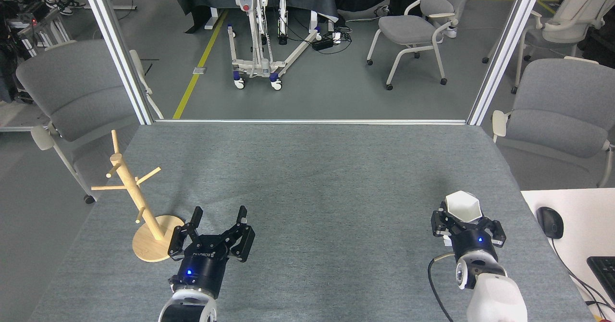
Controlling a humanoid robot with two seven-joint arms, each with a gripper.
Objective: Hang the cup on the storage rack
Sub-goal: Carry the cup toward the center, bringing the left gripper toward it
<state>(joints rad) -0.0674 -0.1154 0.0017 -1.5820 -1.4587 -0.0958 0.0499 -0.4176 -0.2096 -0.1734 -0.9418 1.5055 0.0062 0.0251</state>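
The white faceted cup (463,205) is held upright just above the table's near right, its hexagonal rim facing up. My right gripper (464,222) is shut on its lower body from the near side; the handle is hidden. The wooden storage rack (130,187) stands at the near left on its round base (150,246), with bare pegs angling off the post. My left gripper (219,215) is open with nothing between its fingers, just right of that base, fingertips pointing away from me.
Grey felt covers the table (312,178). A white desk at the right edge carries a black mouse (550,222) and a keyboard (606,270). Grey chairs (81,96) flank the table, and metal frame posts (120,53) rise at its far corners.
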